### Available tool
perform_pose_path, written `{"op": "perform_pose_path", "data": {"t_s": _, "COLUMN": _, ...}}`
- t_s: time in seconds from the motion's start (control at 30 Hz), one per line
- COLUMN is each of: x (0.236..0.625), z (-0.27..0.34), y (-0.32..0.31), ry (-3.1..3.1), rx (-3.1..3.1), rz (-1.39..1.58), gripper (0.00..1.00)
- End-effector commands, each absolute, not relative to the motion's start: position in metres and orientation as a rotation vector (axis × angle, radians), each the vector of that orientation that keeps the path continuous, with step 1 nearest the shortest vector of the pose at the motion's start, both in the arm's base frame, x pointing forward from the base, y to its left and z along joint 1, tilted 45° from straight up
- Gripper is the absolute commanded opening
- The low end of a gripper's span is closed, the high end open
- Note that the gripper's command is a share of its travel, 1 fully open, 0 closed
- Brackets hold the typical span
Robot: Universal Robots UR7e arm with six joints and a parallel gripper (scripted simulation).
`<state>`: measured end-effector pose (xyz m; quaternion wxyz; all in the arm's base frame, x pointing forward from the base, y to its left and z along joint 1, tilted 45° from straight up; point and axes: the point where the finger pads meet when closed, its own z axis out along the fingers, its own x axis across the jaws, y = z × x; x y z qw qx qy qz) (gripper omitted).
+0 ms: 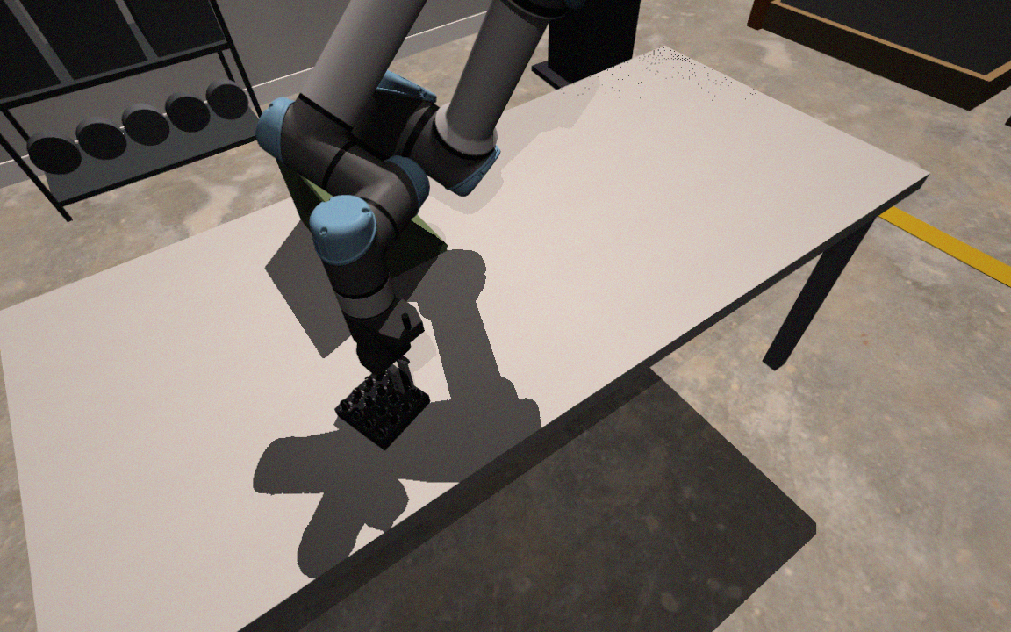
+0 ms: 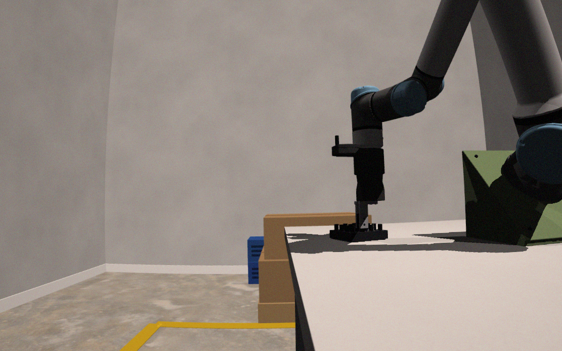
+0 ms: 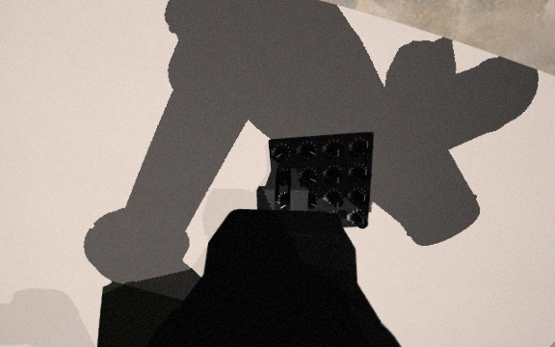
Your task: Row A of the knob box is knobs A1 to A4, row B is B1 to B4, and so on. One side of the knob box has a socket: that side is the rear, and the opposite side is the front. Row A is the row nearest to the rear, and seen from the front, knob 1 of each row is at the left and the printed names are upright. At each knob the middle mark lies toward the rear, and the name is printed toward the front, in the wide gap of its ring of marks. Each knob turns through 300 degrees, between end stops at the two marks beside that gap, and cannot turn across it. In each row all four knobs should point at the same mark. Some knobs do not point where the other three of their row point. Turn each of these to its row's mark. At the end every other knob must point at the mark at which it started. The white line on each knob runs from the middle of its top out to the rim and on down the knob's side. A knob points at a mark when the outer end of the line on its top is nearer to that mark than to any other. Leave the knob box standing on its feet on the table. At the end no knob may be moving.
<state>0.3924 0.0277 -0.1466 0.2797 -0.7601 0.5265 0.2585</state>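
The black knob box stands flat on the table. It carries a four-by-four grid of black knobs with white marks. My gripper points straight down, its narrowed fingers around a knob in the leftmost column, second from the top in the wrist view; it looks shut on that knob. That knob's line cannot be read. In the wrist view, the line of the top-left knob points lower left. The gripper body hides part of the bottom row. Names and socket cannot be made out.
The arm's shadow darkens the box and the table around it. A green mount stands on the table near the arm's base. Cardboard boxes and blue crates stand beyond the table edge.
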Motion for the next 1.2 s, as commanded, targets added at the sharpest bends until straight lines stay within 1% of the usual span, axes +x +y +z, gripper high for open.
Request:
{"op": "perform_pose_path", "data": {"t_s": 0.0, "x": 0.3911, "z": -0.1468, "y": 0.0297, "ry": 1.413, "rx": -2.036, "rz": 0.698, "gripper": 0.3}}
{"op": "perform_pose_path", "data": {"t_s": 0.8, "x": 0.3909, "z": -0.1462, "y": 0.0302, "ry": 1.519, "rx": -1.979, "rz": 0.738, "gripper": 0.3}}
{"op": "perform_pose_path", "data": {"t_s": 1.17, "x": 0.391, "z": -0.1461, "y": 0.0303, "ry": 1.67, "rx": -1.887, "rz": 0.794, "gripper": 0.3}}
